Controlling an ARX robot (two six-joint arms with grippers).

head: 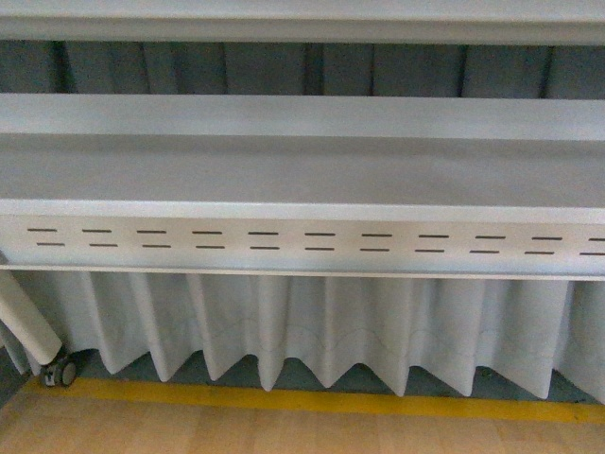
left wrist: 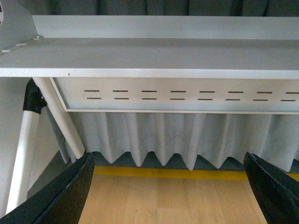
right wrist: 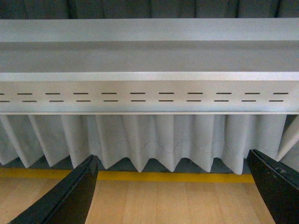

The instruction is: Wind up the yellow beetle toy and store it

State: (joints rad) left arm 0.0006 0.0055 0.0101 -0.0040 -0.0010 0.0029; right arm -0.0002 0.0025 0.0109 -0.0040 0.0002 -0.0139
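The yellow beetle toy is out of view in every frame. My left gripper [left wrist: 168, 186] is open and empty, its black fingers [left wrist: 65, 196] spread wide over the wooden floor in front of the shelf. My right gripper [right wrist: 170, 189] is also open and empty, its black fingers [right wrist: 70, 196] spread over the floor below the shelf. Neither arm shows in the front view.
A grey metal shelf [head: 302, 175] with a slotted front panel [head: 302, 242] spans the front view, another shelf above it. A white pleated curtain [head: 312, 331] hangs below. A yellow floor line [head: 312, 401] runs along the wooden floor. A white leg with a caster [head: 59, 372] stands at the left.
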